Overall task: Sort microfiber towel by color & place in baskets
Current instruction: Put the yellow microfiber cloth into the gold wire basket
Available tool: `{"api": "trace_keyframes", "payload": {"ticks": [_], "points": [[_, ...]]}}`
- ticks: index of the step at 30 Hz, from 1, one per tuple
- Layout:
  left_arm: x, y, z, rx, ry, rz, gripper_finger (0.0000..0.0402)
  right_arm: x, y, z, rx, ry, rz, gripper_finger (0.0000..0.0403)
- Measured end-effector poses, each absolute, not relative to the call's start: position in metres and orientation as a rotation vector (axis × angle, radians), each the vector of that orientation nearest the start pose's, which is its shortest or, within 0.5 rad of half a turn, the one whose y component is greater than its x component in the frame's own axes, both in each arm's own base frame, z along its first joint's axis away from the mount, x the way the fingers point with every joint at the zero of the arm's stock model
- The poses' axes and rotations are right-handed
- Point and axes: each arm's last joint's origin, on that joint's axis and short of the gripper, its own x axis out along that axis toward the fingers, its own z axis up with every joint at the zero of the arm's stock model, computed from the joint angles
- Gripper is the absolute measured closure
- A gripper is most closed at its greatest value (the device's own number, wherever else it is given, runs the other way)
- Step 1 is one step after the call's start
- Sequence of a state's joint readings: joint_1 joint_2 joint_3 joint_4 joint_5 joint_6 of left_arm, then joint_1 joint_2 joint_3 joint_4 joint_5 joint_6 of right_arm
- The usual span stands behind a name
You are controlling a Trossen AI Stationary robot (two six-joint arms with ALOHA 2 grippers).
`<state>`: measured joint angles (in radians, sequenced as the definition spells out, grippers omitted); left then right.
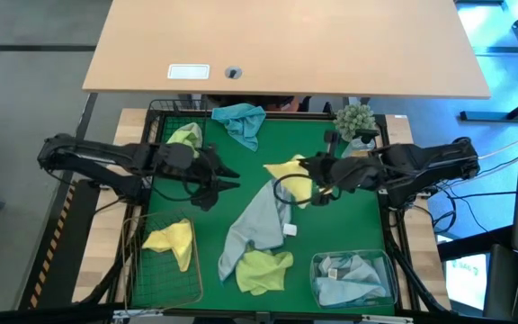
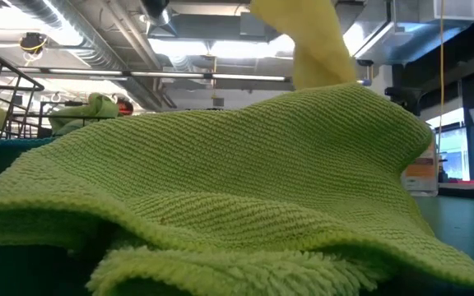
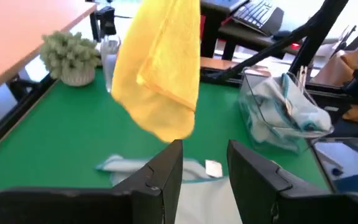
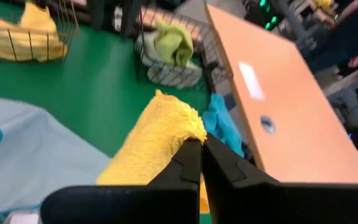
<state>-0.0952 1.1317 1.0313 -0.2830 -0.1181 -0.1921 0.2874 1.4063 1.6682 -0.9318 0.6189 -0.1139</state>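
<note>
Carrying: right gripper [image 4: 201, 149], fingers pinching yellow towel [image 4: 154, 146] aloft.
Aiming: tan wire basket [image 1: 138, 270], already holding yellow.
Waiting: left gripper [image 3: 205, 165], fingers parted, empty.

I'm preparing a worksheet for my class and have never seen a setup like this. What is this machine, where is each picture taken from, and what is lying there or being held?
Two dark robot arms work over a green table. One picture looks down from above, one sits at table height, mostly blocked by a lime-green microfiber towel, and one camera rides on each wrist. The right gripper has its jaws shut on a yellow microfiber towel, lifted up. The left gripper waits open, empty. A grey-blue towel and a teal towel lie loose. The tan wire basket, black wire basket and clear plastic tub already hold towels.
</note>
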Motion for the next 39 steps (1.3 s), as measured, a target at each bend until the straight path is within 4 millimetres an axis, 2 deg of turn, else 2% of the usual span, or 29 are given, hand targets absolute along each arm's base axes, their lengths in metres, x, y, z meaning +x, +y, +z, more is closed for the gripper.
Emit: {"api": "trace_keyframes", "payload": {"ticks": [4, 10, 25, 35, 39], "points": [[0.261, -0.021, 0.335, -0.074, 0.370, 0.044, 0.0282, 0.263, 0.060, 0.437, -0.409, 0.591, -0.275, 0.0399], [0.282, -0.023, 0.328, 0.025, 0.310, 0.055, 0.0282, 0.263, 0.061, 0.437, -0.406, 0.588, -0.269, 0.0398], [0.314, -0.025, 0.316, 0.037, 0.209, 0.053, 0.0282, 0.266, 0.064, 0.440, -0.388, 0.546, -0.192, 0.0398], [0.318, -0.026, 0.336, 0.011, -0.022, 0.055, 0.0282, 0.266, 0.064, 0.439, -0.383, 0.552, -0.165, 0.0398], [0.317, -0.026, 0.344, 0.056, -0.102, 0.058, 0.0282, 0.266, 0.064, 0.439, -0.383, 0.553, -0.164, 0.0398]]}}
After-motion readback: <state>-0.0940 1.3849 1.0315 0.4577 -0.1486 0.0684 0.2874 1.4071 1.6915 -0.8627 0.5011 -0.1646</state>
